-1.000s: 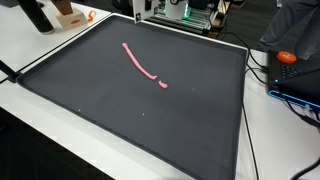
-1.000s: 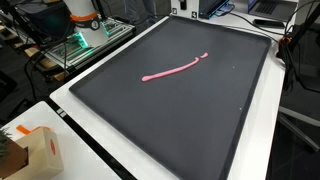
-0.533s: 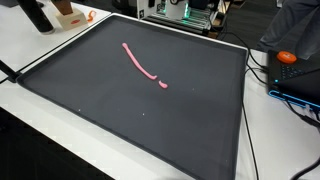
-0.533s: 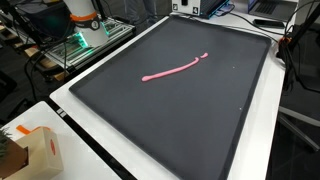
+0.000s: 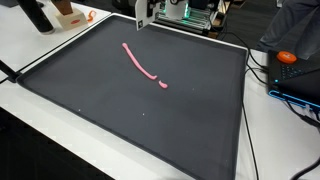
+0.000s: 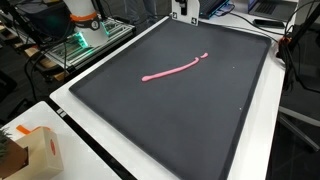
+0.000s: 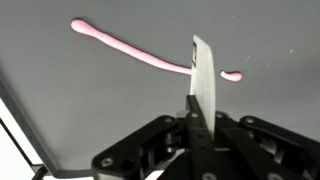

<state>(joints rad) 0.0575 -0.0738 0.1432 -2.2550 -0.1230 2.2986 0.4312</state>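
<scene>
Thin pink strand (image 7: 135, 52), soft, gently curved and rounded at its ends, with a small blob just off one end, lying flat near the middle of a matte dark-grey mat (image 5: 120, 115) in both exterior views (image 6: 175, 69). The rectangular mat has a narrow raised rim and covers most of a smooth white desk (image 5: 40, 45). The black hand (image 7: 196, 113) hangs above the strand, its fingers gripping a thin, flat, pale blade. A cardboard box (image 6: 35, 150) stands at a desk corner amid lab clutter.

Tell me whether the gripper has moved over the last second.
Yes. In both exterior views the gripper has dropped lower into frame, down toward the far edge of the black mat; the pink strip lies unchanged.
</scene>
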